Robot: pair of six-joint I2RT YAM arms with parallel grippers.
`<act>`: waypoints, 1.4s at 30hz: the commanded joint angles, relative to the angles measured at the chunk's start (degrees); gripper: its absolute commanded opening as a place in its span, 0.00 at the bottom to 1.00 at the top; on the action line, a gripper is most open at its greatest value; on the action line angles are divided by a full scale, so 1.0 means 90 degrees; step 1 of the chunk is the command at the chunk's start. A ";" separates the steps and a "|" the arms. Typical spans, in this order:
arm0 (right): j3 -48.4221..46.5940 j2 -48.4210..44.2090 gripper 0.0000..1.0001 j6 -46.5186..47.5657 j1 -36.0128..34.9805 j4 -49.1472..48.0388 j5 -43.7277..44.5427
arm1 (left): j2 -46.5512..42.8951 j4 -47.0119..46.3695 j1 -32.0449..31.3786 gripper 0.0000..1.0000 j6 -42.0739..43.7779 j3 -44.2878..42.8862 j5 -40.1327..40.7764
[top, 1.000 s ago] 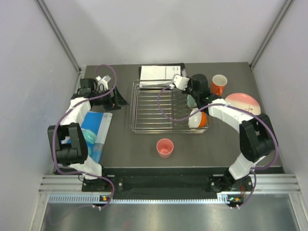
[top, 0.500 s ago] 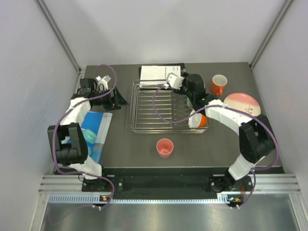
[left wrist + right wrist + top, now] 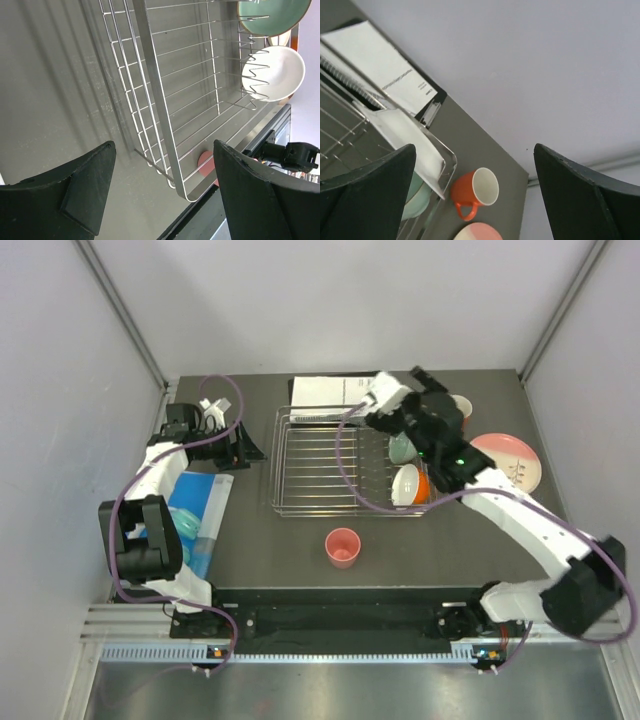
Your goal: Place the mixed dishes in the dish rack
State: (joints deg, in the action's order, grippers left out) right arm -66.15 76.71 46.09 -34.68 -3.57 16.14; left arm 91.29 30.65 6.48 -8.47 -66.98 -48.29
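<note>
The dish rack (image 3: 330, 465) stands mid-table. On its right side sit the mint-green bowl (image 3: 401, 448) and the orange, white-inside bowl (image 3: 410, 485). A white plate (image 3: 405, 137) leans in the rack's far right corner, beside the mint bowl (image 3: 415, 200). Right of the rack stand the orange mug (image 3: 475, 192), half hidden in the top view, and the pale pink plate (image 3: 510, 460). The pink cup (image 3: 343, 546) stands in front of the rack. My right gripper (image 3: 420, 390) hangs open and empty above the rack's far right corner. To the left of the rack, my left gripper (image 3: 245, 445) is open and empty.
A white printed paper on a black board (image 3: 330, 390) lies behind the rack. A blue sheet (image 3: 200, 515) with small teal pieces lies at the left edge. Grey walls enclose the table on three sides.
My right gripper has opened and lifted up and back from the rack's far right corner, with its arm swung out to the right. The left arm has not moved.
</note>
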 commanded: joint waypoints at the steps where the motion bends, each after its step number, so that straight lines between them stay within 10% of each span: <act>1: 0.0308 -0.1197 1.00 -0.2752 0.0696 0.0325 0.0131 | -0.0143 0.0168 0.0042 0.83 0.0238 -0.0409 -0.0005; 6: 0.1595 -0.2192 1.00 -0.7224 0.4037 0.0593 -0.2522 | -0.0396 0.0451 0.0032 0.83 0.0472 -0.0702 0.0150; 11: 0.2827 -0.2732 1.00 -0.9795 0.5102 0.1967 0.0283 | -0.0553 0.0647 0.0042 0.83 0.0668 -0.0829 0.0278; 36: 0.2555 0.0080 0.98 -1.1048 0.6822 0.2673 -0.0358 | -0.0690 0.0832 0.0159 0.83 0.0892 -0.0751 0.0171; 42: 0.2643 0.0373 0.58 -1.1029 0.6870 0.2351 -0.0065 | -0.0787 0.0969 0.0169 0.83 0.0892 -0.0937 0.0161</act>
State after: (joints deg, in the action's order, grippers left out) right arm -41.32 78.56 -52.66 26.20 21.23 12.69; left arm 87.09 38.48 7.57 -1.50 -72.82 -46.00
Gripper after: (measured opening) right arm 0.688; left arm 0.829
